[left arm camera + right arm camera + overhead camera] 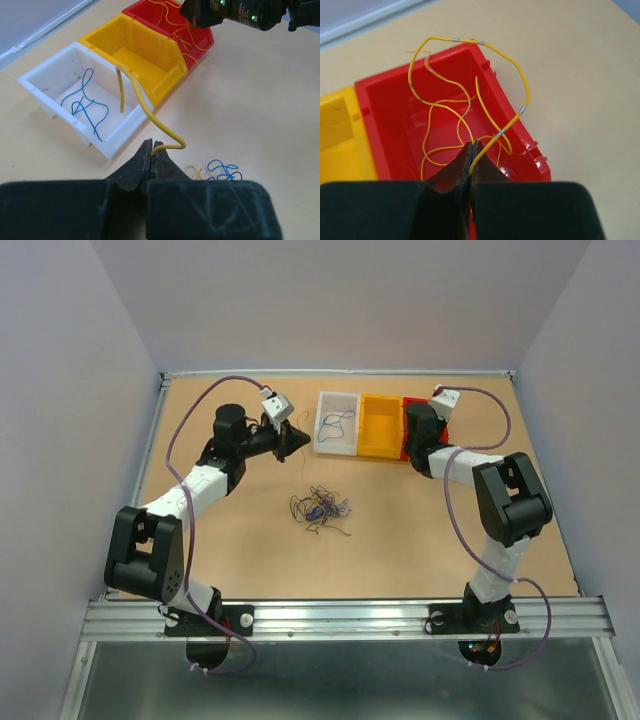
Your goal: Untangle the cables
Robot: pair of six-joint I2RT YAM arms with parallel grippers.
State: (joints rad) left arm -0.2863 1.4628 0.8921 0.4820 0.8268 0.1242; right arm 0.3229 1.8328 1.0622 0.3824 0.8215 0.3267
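A tangle of blue, black and yellow cables [319, 509] lies mid-table; part of it shows in the left wrist view [216, 171]. My left gripper [151, 148] is shut on a yellow cable [141, 102] and holds it above the table beside the white bin [45, 70], which holds blue cables [83, 105]. In the top view the left gripper [300, 438] is left of the white bin [322, 420]. My right gripper [474, 147] is shut on a yellow cable [515, 67] looping above the red bin [375, 95], which holds more yellow cables. In the top view it [414, 445] hangs over the red bin.
Three bins stand in a row at the back: white, yellow [380, 425] and red [441, 428]. The yellow bin [135, 50] looks empty inside. Raised rails edge the table. The right arm [240, 12] shows over the red bin in the left wrist view.
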